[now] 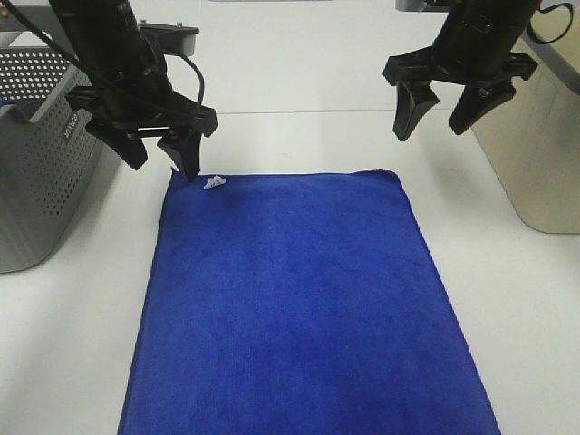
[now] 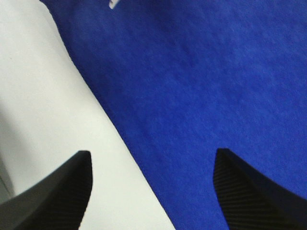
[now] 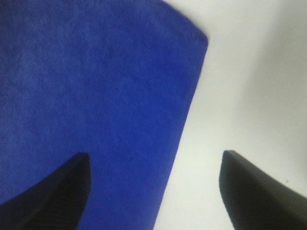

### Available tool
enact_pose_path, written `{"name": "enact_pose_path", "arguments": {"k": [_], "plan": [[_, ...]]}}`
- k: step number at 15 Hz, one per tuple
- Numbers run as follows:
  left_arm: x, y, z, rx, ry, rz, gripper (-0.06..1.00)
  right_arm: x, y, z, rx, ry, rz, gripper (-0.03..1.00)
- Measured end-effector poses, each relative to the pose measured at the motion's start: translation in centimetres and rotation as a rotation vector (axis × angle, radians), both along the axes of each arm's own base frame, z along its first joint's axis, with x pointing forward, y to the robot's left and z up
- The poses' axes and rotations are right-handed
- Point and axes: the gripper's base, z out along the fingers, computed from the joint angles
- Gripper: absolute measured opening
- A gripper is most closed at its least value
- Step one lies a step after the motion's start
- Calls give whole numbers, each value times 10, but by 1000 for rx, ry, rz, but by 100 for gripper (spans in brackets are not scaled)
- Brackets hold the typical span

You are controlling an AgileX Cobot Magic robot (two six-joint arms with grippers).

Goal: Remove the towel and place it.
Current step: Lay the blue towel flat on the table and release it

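The royal-blue towel [image 1: 299,308] lies spread flat on the white table, with a small white tag [image 1: 215,183] at its far left corner. My left gripper [image 1: 161,156] hangs open just above that corner, holding nothing. In the left wrist view the towel [image 2: 201,91] runs under the open gripper [image 2: 151,184] and the tag [image 2: 112,4] shows at the frame edge. My right gripper [image 1: 442,116] hovers open above the table behind the far right corner. The right wrist view shows the towel's [image 3: 96,96] right corner beneath the open gripper [image 3: 154,187].
A grey perforated basket [image 1: 41,163] stands at the left edge of the table, close to my left arm. A beige bin [image 1: 535,145] stands at the right. White table [image 1: 299,136] surface lies behind the towel.
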Motion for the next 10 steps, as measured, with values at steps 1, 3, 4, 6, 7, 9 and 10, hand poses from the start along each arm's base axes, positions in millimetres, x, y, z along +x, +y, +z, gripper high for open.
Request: {"name": "enact_pose_path", "arguments": {"k": [1,3,4,6,7,9,10], "plan": [[11,5,-7,0,4,25,67,11,3,-8,-1,-1,6,73],[30,14,-26,8,21,60,67,28,4,-28,-9,24,21,73],[37,18,-35,15,30,71,67,34,1,-37,-3,46,11,73],[45,20,-55,37,36,72,67,45,-17,-53,9,60,-34,73],[48,19,-61,39,29,75,67,51,-24,-61,13,57,-57,73],[52,19,-73,35,17,106,67,58,-28,-78,29,71,-72,73],[54,18,-77,28,6,128,67,60,-26,-88,47,83,-70,73]]}}
